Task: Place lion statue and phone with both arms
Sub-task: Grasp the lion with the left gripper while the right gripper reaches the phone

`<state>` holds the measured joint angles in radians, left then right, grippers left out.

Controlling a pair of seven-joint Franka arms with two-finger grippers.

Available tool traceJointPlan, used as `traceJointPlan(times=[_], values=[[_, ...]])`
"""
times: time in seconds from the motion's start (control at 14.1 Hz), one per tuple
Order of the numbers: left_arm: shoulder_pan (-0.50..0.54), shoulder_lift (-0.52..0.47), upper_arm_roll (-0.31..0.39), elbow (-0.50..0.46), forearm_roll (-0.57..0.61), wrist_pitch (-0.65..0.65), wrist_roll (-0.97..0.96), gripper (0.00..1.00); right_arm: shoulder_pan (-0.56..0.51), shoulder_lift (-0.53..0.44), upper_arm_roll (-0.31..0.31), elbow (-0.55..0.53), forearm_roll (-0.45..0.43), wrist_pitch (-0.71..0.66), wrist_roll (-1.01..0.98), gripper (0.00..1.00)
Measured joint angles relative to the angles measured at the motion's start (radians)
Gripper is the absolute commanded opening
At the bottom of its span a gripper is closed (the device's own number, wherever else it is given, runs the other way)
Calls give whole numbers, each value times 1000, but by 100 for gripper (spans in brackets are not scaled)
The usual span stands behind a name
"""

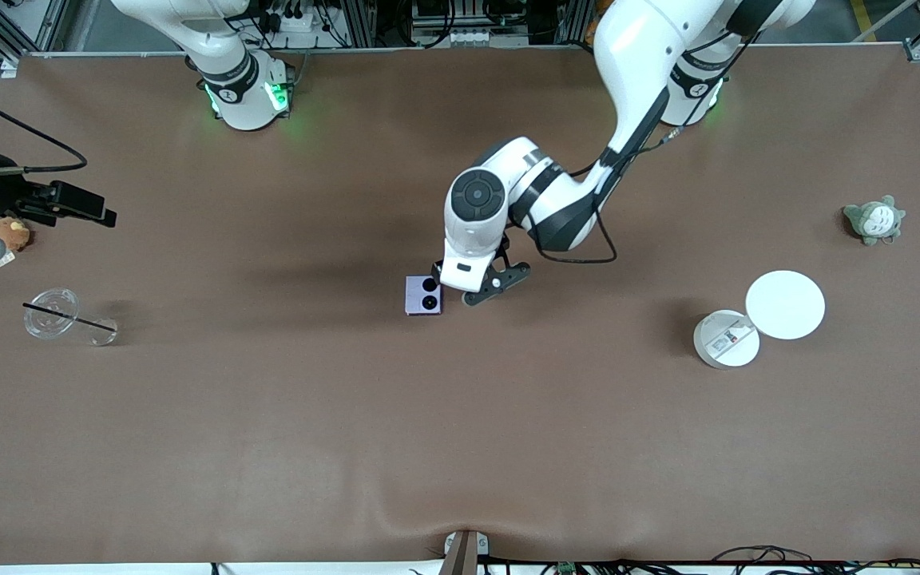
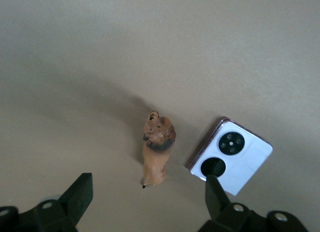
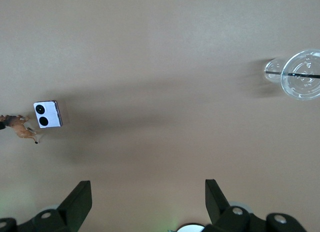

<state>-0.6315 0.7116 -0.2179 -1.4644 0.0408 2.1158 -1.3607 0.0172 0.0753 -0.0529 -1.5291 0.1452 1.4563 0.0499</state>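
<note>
The lion statue [image 2: 157, 152], a tiny orange-brown figurine, lies on the brown table beside the lavender phone [image 2: 232, 154]. My left gripper [image 2: 148, 197] hangs low over the statue, open, with one finger on each side of its tail end and one fingertip [image 2: 215, 192] in front of the phone's edge. In the front view the phone [image 1: 423, 295] shows at the table's middle, and the left gripper [image 1: 468, 287] hides the statue. My right gripper [image 3: 148, 197] waits open and high, empty, with the phone [image 3: 47, 114] and statue [image 3: 20, 127] far off in its view.
A clear cup with a black straw [image 1: 51, 313] and a brown plush [image 1: 11, 233] lie toward the right arm's end. Two white discs [image 1: 785, 304] [image 1: 726, 339] and a grey-green plush [image 1: 874, 220] lie toward the left arm's end.
</note>
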Motion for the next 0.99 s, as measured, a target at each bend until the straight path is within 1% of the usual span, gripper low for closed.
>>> traceJointPlan(times=[0.07, 0.21, 0.43, 0.64, 0.85, 0.92, 0.99], values=[[-4, 13, 0, 0, 13, 6, -14, 86, 0, 3, 0, 0, 11, 2, 0, 100], [-8, 31, 1, 1, 33, 7, -37, 80, 0, 12, -1, 0, 31, 3, 3, 100], [-8, 49, 3, 1, 45, 20, -54, 76, 3, 21, 1, 0, 36, 4, 54, 100], [-8, 59, 8, 1, 51, 49, -55, 75, 17, 29, 5, 0, 39, 4, 99, 100], [-8, 73, 23, 1, 53, 72, -55, 58, 61, 42, 7, -6, 43, 12, 184, 100], [-8, 79, 26, 1, 53, 77, -55, 44, 84, 45, 8, -20, 48, 34, 214, 100], [-8, 83, 26, 1, 53, 80, -55, 22, 108, 47, 9, -40, 51, 60, 248, 100]])
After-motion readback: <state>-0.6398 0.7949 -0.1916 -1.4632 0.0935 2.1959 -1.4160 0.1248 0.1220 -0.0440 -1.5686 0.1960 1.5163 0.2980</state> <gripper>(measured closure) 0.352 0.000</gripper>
